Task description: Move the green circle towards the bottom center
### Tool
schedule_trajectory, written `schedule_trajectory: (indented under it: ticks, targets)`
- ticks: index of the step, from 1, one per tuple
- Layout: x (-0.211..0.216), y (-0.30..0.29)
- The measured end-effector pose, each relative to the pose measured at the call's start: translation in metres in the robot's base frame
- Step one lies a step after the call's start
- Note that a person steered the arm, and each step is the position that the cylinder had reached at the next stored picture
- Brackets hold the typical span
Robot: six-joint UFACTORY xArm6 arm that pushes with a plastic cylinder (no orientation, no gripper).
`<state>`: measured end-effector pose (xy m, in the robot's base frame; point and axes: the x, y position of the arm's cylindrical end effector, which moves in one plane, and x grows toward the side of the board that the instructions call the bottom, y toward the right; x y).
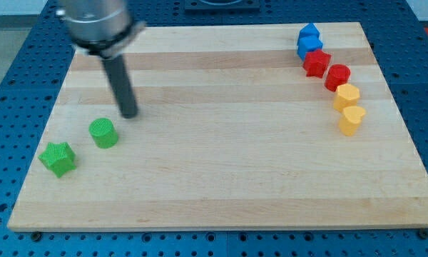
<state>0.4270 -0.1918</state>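
Note:
The green circle (103, 133) sits on the wooden board (221, 178) at the view's lower left. My tip (130, 114) stands on the board just above and to the right of it, a small gap apart and not touching. A green star (58, 158) lies below and to the left of the circle, near the board's left edge.
At the view's upper right a curved row of blocks runs downward: two blue blocks (309, 41), a red star (317, 63), a red circle (337, 76), a yellow block (347, 96) and a yellow heart (352, 120). A blue perforated table surrounds the board.

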Motion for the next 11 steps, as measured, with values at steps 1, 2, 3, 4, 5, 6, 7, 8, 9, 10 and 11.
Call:
schedule_trajectory:
  ticks: [1,2,3,4,5,6,7,8,9,10,11]
  targets:
    - [0.011,-0.063]
    - [0.032,-0.057]
    - [0.040,-0.024]
    - [0.040,0.015]
    - [0.040,0.037]
    - [0.042,0.028]
    - [0.051,-0.001]
    - [0.062,0.024]
    - [0.062,0.078]
    - [0.062,0.136]
    - [0.062,0.180]
